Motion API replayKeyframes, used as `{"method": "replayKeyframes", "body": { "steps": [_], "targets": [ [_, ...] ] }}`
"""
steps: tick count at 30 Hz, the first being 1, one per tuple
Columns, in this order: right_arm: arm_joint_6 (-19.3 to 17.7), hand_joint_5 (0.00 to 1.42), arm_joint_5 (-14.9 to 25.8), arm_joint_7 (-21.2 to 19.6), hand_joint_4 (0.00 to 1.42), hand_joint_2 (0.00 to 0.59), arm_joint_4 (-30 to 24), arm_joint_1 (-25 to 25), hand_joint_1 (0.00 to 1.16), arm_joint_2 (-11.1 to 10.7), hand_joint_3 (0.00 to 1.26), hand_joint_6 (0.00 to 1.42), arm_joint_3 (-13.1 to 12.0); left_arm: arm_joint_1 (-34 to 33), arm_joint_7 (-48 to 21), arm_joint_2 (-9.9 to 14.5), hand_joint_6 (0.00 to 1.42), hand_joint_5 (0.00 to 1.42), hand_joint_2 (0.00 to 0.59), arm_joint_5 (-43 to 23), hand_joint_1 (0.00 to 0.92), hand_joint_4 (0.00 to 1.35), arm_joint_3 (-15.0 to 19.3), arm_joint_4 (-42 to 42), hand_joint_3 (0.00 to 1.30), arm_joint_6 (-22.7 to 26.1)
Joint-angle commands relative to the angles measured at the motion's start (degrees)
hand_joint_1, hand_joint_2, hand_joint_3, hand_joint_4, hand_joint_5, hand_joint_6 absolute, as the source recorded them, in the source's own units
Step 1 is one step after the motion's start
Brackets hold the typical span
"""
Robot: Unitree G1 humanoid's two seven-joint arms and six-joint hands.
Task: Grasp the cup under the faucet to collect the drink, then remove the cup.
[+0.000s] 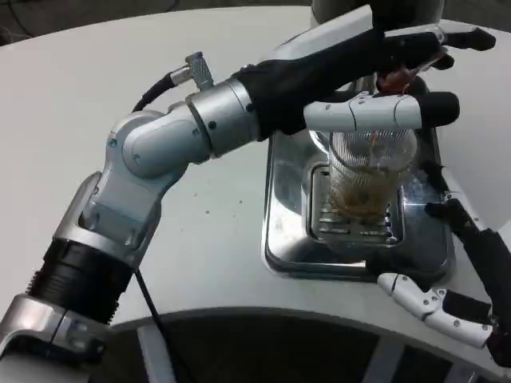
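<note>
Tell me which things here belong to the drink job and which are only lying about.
Job: cup, faucet, drip tray, left robot hand reaching to the faucet above the cup, right robot hand waiting beside the tray.
Lying about: table, black cable.

The cup [369,171] stands on the grate [357,215] in the middle of the tray [287,231], which lies on the table [96,72] at its right part. The left hand [359,68] reaches from the left, over and behind the cup. The right hand [455,263] is at the front right corner of the tray, right of the cup.
</note>
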Motion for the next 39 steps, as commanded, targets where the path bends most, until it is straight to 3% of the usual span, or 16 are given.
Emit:
{"method": "replayKeyframes", "body": {
  "steps": [1,10,27,39],
  "targets": [
    [-1.58,0.12,1.76,-3.00,0.02,0.274,3.32,-2.16,0.58,-0.15,0.00,0.00,-1.07,0.85,-1.47,0.17,0.11,0.14,0.057,1.91,0.000,0.05,-1.66,1.48,0.15,0.36],
    [-4.09,0.12,4.75,-6.73,0.03,0.262,9.99,-6.97,0.59,-1.30,0.00,0.00,-2.21,0.61,-1.43,0.22,0.11,0.14,0.058,1.60,0.000,0.06,-1.34,1.49,0.15,0.28],
    [-17.16,0.14,14.39,-12.18,0.07,0.226,26.66,-13.75,0.64,-2.56,0.00,0.00,-4.18,0.05,-2.06,0.73,0.11,0.15,0.064,0.98,0.000,0.08,-0.80,1.49,0.17,-0.11],
    [-20.74,0.17,16.56,-14.05,0.10,0.217,33.21,-18.31,0.65,-2.35,0.01,0.00,-3.49,-0.44,-2.59,1.02,0.11,0.15,0.067,0.78,0.000,0.08,-0.56,1.45,0.18,-0.04]
  ]
}}
